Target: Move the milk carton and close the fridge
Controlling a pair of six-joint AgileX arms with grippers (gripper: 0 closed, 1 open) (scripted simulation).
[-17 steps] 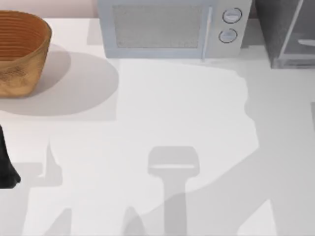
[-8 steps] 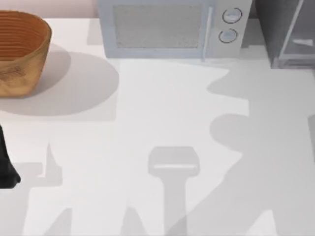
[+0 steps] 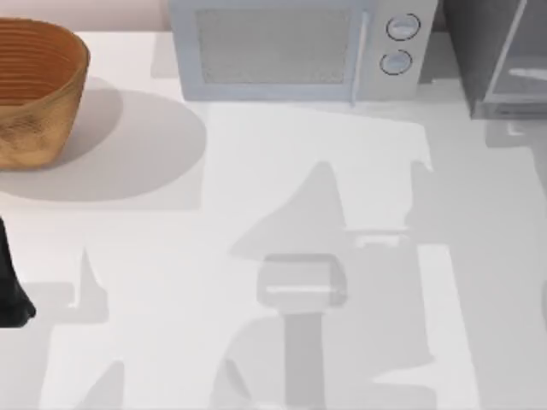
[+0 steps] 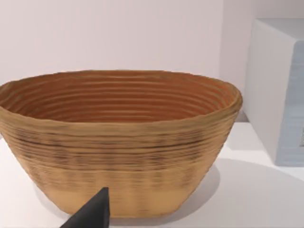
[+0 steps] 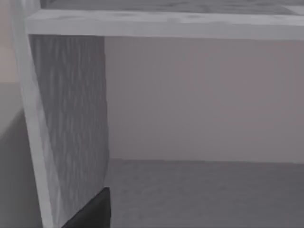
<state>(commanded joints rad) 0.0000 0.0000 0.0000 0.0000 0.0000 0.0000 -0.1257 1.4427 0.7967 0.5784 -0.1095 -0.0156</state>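
The fridge (image 3: 494, 60) stands at the table's far right corner, a dark-grey speckled cabinet with a pale-framed open front (image 3: 515, 51). The right wrist view looks from close up into its open compartment, with a pale frame (image 5: 32, 118), a speckled side wall (image 5: 71, 114) and a grey shelf floor (image 5: 204, 194). A dark part of my right gripper (image 5: 92, 212) shows at that view's edge. The milk carton is out of view. My left arm (image 3: 10, 286) is parked at the table's left edge, its gripper (image 4: 92, 213) facing the basket.
A woven brown basket (image 3: 38, 90) sits at the far left, also close in the left wrist view (image 4: 118, 142). A light-grey microwave (image 3: 299, 47) with two round knobs stands at the back middle. Arm shadows lie across the white table (image 3: 256, 188).
The shadows on the table's middle and right have shifted and changed shape. The left arm, basket, microwave and fridge have not moved.
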